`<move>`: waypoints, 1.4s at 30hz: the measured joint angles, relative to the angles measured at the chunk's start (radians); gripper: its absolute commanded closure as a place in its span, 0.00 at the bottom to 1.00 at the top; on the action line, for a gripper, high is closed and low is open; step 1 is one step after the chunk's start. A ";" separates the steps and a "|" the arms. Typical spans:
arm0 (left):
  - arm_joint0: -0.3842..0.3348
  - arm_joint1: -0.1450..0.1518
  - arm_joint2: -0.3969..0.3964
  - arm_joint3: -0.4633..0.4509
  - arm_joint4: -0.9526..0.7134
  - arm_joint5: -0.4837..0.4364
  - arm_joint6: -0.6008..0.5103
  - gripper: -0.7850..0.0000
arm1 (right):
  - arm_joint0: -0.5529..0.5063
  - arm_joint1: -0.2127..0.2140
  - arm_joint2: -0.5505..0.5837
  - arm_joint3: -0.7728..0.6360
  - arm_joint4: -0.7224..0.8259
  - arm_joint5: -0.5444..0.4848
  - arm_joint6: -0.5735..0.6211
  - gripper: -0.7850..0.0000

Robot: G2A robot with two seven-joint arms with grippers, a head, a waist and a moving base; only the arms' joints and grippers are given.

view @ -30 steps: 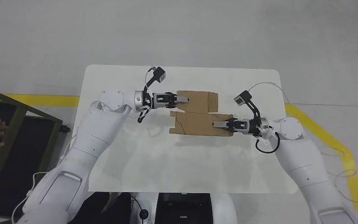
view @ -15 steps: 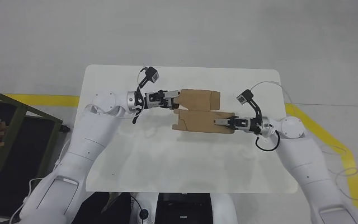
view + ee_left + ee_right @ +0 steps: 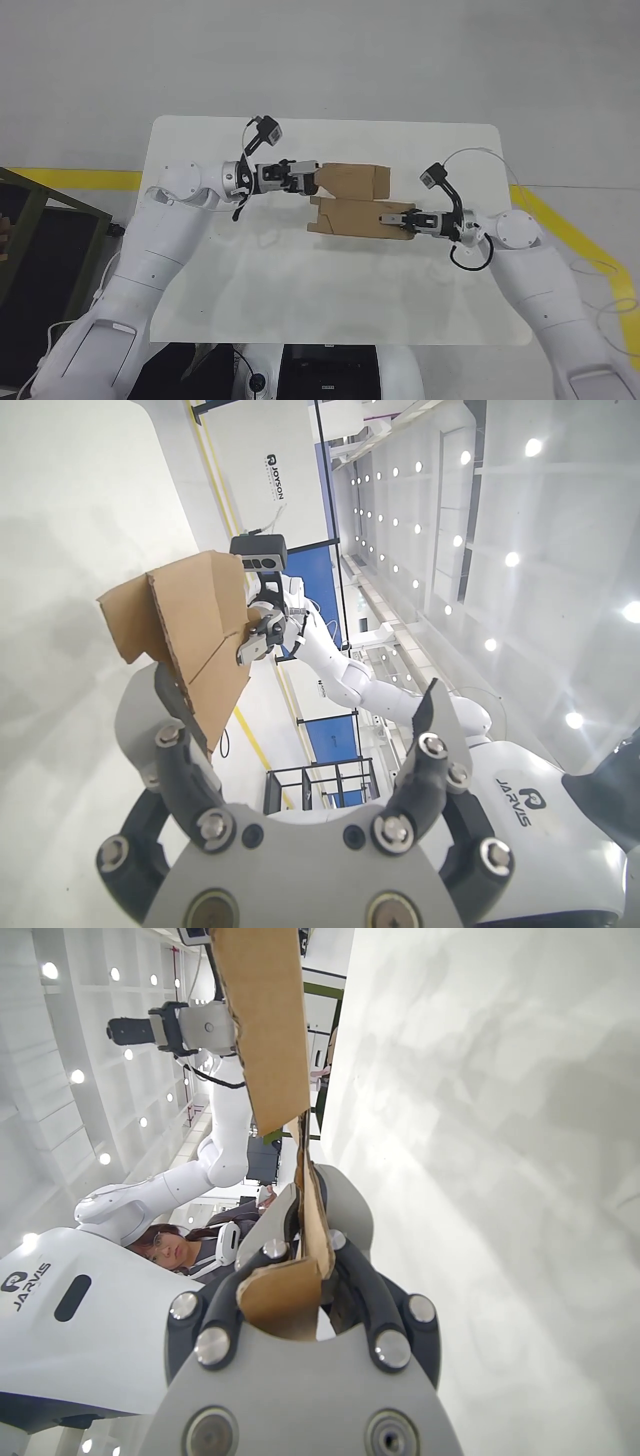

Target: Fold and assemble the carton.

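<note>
Pulled back slightly, my left tool (image 3: 308, 180) gaped wide beside the carton (image 3: 352, 186), whose long axis ran toward my right tool (image 3: 397, 220), clamped on its far end.

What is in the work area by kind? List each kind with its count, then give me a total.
carton: 1
grippers: 2 (left gripper, open; right gripper, shut on the carton)
table: 1
Total: 4
</note>
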State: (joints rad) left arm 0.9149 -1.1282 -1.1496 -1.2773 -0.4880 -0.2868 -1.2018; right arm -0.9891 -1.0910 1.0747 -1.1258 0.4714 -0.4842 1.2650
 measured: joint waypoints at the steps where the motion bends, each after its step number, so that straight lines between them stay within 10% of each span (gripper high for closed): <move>1: 0.000 0.000 0.001 -0.003 -0.001 0.000 0.003 0.00 | 0.000 0.000 -0.001 -0.001 -0.001 -0.001 0.000 1.00; 16: -0.057 -0.022 0.082 0.055 0.050 -0.006 0.047 0.00 | -0.020 0.004 0.005 -0.037 -0.001 -0.011 0.000 1.00; 21: -0.062 -0.021 0.088 0.065 0.076 -0.002 0.044 0.51 | -0.024 0.005 0.008 -0.042 -0.004 -0.008 -0.002 1.00; 24: -0.064 -0.020 0.089 0.070 0.094 0.012 0.047 0.58 | -0.024 0.005 0.007 -0.047 -0.009 -0.007 -0.003 1.00; 42: -0.089 -0.016 0.127 0.077 0.249 0.100 0.066 0.62 | -0.032 0.012 0.012 -0.066 -0.041 -0.002 -0.006 1.00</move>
State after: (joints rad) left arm 0.8262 -1.1446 -1.0226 -1.2004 -0.2392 -0.1863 -1.1358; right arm -1.0211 -1.0793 1.0866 -1.1923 0.4303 -0.4864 1.2592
